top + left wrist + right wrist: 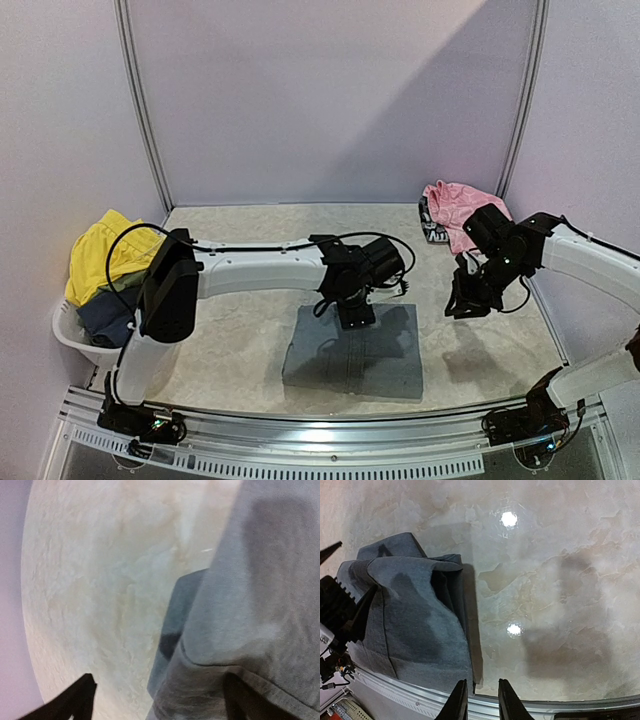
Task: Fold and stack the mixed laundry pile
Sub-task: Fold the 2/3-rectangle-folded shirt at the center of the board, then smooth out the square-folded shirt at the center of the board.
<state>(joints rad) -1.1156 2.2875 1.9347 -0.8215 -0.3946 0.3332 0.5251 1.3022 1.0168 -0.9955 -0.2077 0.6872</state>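
Observation:
The large grey shirt (350,358) lies folded into a rectangle on the middle of the table, near the front. My left gripper (355,318) is just above its back edge. In the left wrist view (162,700) its jaws stand wide apart, with the grey cloth (260,580) under the right fingertip (242,700). My right gripper (465,303) hangs above bare table to the right of the shirt; the right wrist view (481,692) shows its jaws a narrow gap apart and empty. The shirt (415,625) lies to their left. A pink piece (458,208) lies at the back right.
A white tub (72,335) at the table's left edge holds yellow shorts (105,255) over dark blue items (105,315). A black-and-white patterned item (431,228) lies beside the pink piece. A metal rail (330,440) runs along the front edge. Walls close in the back and sides.

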